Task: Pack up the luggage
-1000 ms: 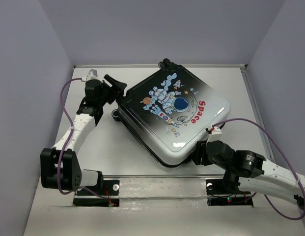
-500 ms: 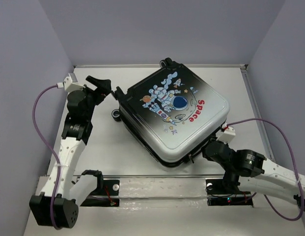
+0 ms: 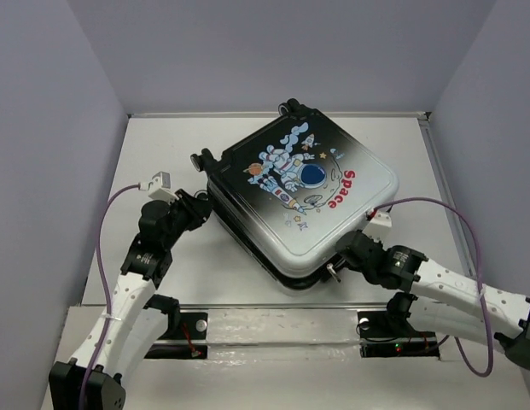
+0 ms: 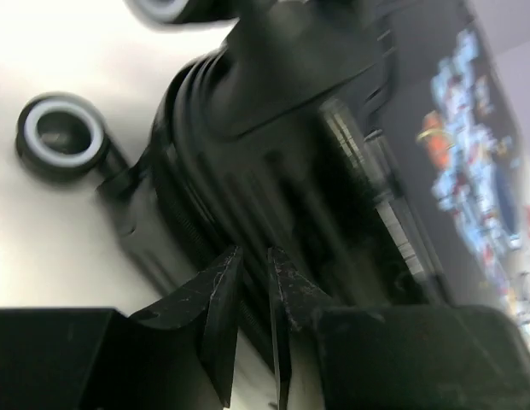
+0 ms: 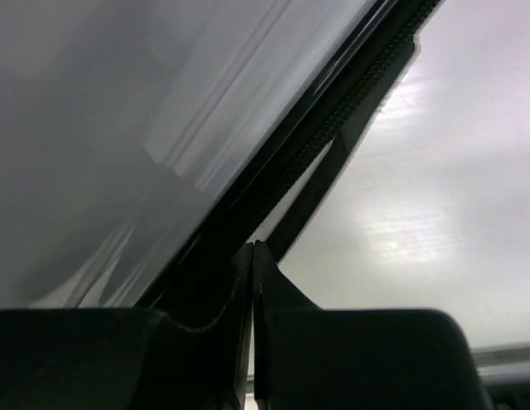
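With the white-to-black hard-shell astronaut-print suitcase (image 3: 307, 188) seemingly being zipped, its 9 o'clock side is being braced by the nearly closed, empty left gripper (image 4: 253, 256) while the clenched right gripper (image 5: 252, 248) is being guided, best slowly, along the 6 o'clock zip seam (image 5: 333, 128).

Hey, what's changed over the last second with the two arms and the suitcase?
The left gripper swung out and opened beside the far-left corner of the luggage. It then came back toward the near edge of the table and is now against the case's left side, jaws all but shut. The right gripper shifted only slightly at the near corner, jaws shut. The luggage stayed closed and in place.
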You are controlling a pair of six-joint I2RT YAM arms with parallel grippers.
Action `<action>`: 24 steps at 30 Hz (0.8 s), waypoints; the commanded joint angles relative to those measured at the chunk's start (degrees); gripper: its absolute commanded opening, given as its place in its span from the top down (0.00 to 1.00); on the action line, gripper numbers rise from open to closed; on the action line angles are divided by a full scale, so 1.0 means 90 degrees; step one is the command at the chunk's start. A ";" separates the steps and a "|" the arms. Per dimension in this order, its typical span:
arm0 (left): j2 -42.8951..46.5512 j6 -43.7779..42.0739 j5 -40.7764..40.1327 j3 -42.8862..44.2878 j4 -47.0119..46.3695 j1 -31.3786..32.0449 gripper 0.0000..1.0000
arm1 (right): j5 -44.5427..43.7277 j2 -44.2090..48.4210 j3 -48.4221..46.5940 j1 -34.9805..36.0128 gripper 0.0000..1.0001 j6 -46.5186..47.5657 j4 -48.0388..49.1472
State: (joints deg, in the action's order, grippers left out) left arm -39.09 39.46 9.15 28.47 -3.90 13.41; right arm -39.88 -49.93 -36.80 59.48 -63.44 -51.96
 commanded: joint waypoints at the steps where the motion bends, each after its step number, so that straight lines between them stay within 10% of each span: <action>1: 0.0115 0.0078 0.0136 0.0010 -0.0318 0.0004 0.68 | 0.1195 0.0527 0.0873 -0.1623 0.93 0.2269 0.3599; 8: -0.0207 0.0097 -0.0391 0.0430 -0.0308 -0.0015 0.01 | 0.2750 -0.0650 0.0730 -0.2575 0.93 0.3679 0.5753; 24: -0.2218 0.1006 0.0125 0.1719 -0.1305 -0.2387 0.01 | 0.3494 -0.2490 -0.0200 -0.2654 0.93 0.2966 0.7346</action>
State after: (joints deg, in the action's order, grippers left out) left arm -56.34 46.59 7.66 38.74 -11.20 -3.07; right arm -12.58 -75.37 -38.50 34.85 -34.98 3.05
